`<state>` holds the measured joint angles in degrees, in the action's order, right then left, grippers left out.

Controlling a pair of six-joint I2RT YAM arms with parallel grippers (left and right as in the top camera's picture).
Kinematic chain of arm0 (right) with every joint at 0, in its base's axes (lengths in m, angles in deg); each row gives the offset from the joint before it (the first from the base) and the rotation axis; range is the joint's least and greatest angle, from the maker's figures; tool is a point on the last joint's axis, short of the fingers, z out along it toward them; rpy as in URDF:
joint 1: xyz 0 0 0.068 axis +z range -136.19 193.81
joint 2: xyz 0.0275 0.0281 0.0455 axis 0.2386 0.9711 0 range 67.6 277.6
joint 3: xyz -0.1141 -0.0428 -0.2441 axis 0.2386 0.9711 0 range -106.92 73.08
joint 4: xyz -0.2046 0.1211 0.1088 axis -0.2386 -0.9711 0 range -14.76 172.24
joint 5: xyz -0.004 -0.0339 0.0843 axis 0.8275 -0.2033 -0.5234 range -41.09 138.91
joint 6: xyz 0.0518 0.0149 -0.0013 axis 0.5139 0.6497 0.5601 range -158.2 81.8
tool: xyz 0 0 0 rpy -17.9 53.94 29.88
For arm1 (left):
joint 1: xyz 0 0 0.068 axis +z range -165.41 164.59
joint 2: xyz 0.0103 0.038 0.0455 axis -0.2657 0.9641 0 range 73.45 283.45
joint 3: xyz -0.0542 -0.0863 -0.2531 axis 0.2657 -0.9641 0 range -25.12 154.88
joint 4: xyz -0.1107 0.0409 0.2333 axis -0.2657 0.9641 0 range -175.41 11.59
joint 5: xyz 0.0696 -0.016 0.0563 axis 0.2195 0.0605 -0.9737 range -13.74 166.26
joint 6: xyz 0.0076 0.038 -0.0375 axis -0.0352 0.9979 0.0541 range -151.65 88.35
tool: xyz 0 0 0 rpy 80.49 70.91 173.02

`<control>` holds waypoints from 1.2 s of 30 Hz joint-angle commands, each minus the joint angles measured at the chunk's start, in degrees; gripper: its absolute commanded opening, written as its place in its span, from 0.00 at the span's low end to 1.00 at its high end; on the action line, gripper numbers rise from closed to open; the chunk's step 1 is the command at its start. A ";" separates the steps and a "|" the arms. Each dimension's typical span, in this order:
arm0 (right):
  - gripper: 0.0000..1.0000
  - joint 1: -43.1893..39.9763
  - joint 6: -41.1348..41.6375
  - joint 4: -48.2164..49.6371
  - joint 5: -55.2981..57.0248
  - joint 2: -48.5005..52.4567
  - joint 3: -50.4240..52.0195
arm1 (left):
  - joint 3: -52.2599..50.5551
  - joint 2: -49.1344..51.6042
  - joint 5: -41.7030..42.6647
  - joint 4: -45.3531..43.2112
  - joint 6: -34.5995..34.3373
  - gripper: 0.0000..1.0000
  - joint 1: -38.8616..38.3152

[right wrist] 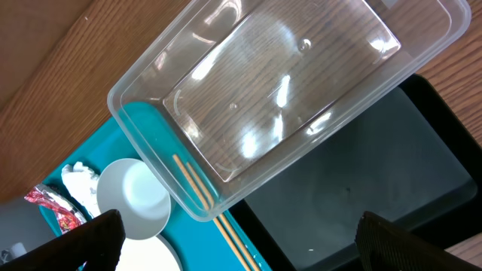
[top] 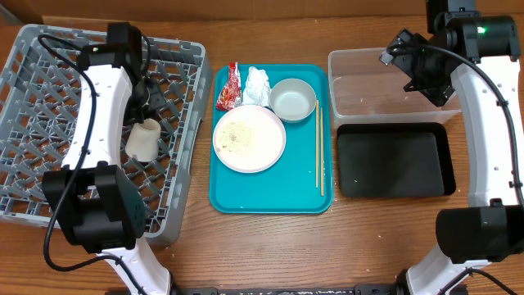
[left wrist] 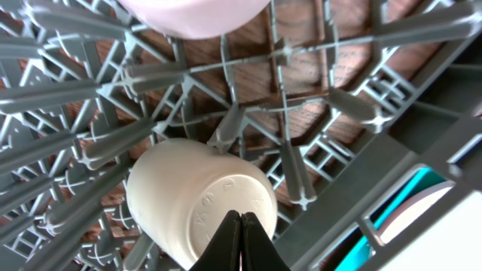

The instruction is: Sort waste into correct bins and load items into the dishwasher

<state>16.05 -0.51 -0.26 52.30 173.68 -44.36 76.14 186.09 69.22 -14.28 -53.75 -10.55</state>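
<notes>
Grey dish rack (top: pixel 33 82) holds the small cup (top: pixel 143 139), upside down, and a pinkish bowl (left wrist: pixel 196 15) — loading is judged begun. Left hand (left wrist: pixel 241 241) is clenched, empty, at the cup's base. Right hand (right wrist: pixel 241 245) is spread wide above the clear tub (top: pixel 360 61). Plate (top: pixel 249 138) with grains, white bowl (top: pixel 292 99), red wrapper (top: pixel 228 88) and tissue (top: pixel 257 84) sit on the teal tray (top: pixel 270 192) — nothing sorted into the tub or black tray (top: pixel 393 160).

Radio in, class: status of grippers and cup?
Left gripper shut, at cup in dish rack. Right gripper open, empty, above clear tub. Nothing blocking.
</notes>
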 commanded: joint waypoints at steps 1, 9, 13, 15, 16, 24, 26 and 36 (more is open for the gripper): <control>1.00 -0.11 -0.24 0.09 0.61 -0.31 -1.05 | -2.60 0.50 0.42 -0.31 0.92 0.04 0.11; 1.00 -0.11 -0.24 0.07 0.59 -0.31 -1.05 | -2.54 0.48 -3.17 1.92 0.63 0.04 0.11; 1.00 -0.11 -0.24 0.09 0.61 -0.31 -1.05 | 0.94 0.48 -4.13 5.84 -0.26 0.04 0.11; 1.00 -0.11 -0.24 0.09 0.59 -0.31 -1.05 | 2.84 0.48 -4.17 7.82 -0.24 0.04 0.11; 1.00 -0.11 -0.24 0.09 0.61 -0.31 -1.05 | 3.72 0.48 -4.15 8.94 -0.24 0.04 0.11; 1.00 -0.11 -0.24 0.07 0.59 -0.31 -1.05 | 4.24 0.48 -3.85 10.97 -0.66 0.04 0.11; 1.00 -0.11 -0.24 0.09 0.59 -0.31 -1.05 | 4.24 0.50 -3.34 11.04 -0.66 0.04 0.11; 1.00 -0.11 -0.24 0.09 0.59 -0.31 -1.05 | 4.24 0.50 18.75 14.75 12.72 0.59 -0.46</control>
<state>16.05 -0.53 -0.26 52.30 173.68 -44.36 79.24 186.09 77.06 0.26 -48.44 -10.55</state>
